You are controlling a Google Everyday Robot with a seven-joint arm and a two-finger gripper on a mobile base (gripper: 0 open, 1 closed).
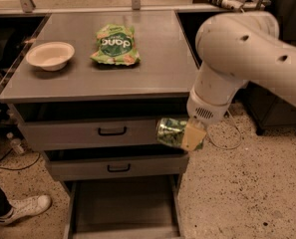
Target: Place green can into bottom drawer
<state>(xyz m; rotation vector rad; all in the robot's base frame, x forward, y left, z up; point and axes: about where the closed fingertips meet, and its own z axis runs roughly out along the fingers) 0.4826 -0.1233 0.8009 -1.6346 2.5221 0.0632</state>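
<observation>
My gripper (185, 134) is shut on the green can (171, 131), which lies on its side in the fingers with a silver end pointing left. It hangs in front of the right end of the top drawer (97, 131), below the countertop edge. The bottom drawer (122, 208) is pulled open at the foot of the cabinet, a wide flat tray with low side walls, below and left of the can. My white arm comes in from the upper right.
On the grey countertop (157, 68) lie a white bowl (50, 55) and a green snack bag (115, 45). The middle drawer (117, 167) with a black handle sits above the open tray. A person's shoe (23, 208) is at lower left. A cable (227, 133) lies on the speckled floor at right.
</observation>
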